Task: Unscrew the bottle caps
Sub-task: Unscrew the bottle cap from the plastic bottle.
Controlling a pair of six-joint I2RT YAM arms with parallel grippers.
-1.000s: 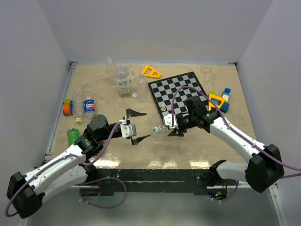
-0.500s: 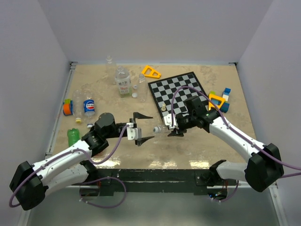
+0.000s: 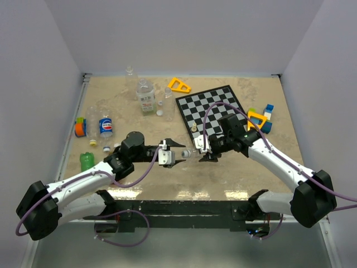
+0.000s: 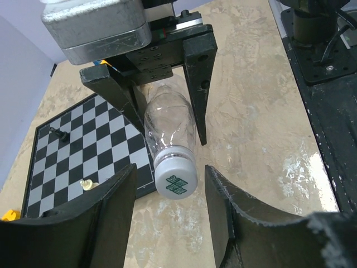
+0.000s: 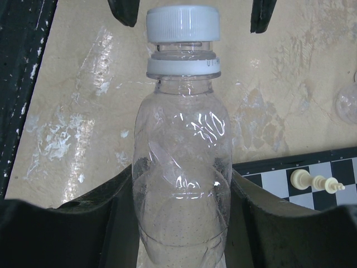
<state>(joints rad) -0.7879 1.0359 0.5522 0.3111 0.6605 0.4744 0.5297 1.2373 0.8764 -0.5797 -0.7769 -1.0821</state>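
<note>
Left wrist | left gripper [image 4: 170,167] spread astride cap [image 4: 174,180] | right gripper [image 5: 179,178] clamps bottle [image 5: 181,139]

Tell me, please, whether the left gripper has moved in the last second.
Yes. The left gripper has moved right, toward the chessboard, reaching the clear bottle's cap.

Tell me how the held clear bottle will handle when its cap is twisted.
The clear bottle looks empty, so probably light. Its thin, creased wall may buckle if squeezed. The ridged cap should resist slipping.
</note>
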